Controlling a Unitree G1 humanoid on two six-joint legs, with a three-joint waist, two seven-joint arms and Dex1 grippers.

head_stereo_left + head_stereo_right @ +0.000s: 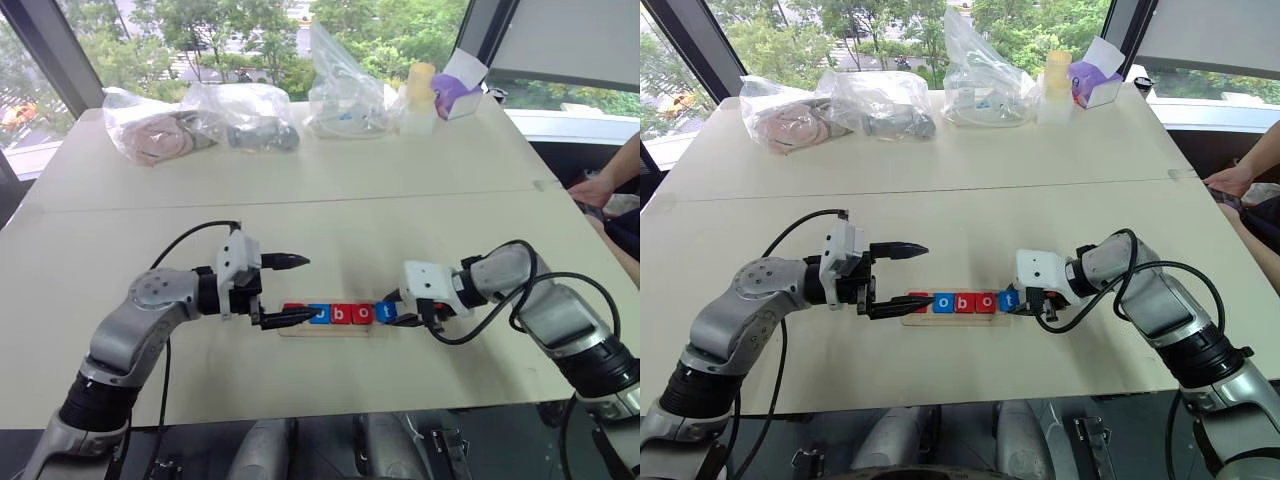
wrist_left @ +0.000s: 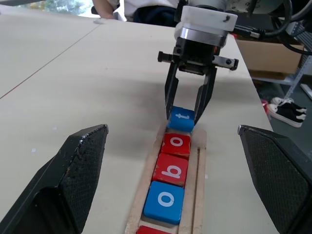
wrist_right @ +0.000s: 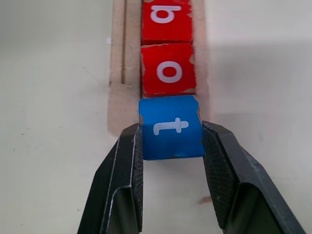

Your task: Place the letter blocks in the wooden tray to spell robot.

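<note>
The wooden tray (image 1: 330,328) lies near the table's front edge. In it, left to right, sit a red block (image 1: 293,310) partly behind my left finger, a blue o (image 1: 318,313), a red b (image 1: 341,314) and a red o (image 1: 363,313). The blue t (image 3: 171,126) is at the tray's right end, against the red o (image 3: 168,69), partly over the end rim. My right gripper (image 1: 393,308) is shut on its two sides. My left gripper (image 1: 308,288) hangs open over the tray's left end, nothing between its fingers (image 2: 73,180).
Several clear plastic bags (image 1: 250,115), a pale bottle (image 1: 418,95) and a purple-and-white box (image 1: 455,90) stand along the table's far edge. A person's hand (image 1: 598,188) rests at the right edge. Bare tabletop (image 1: 330,220) lies between the tray and the bags.
</note>
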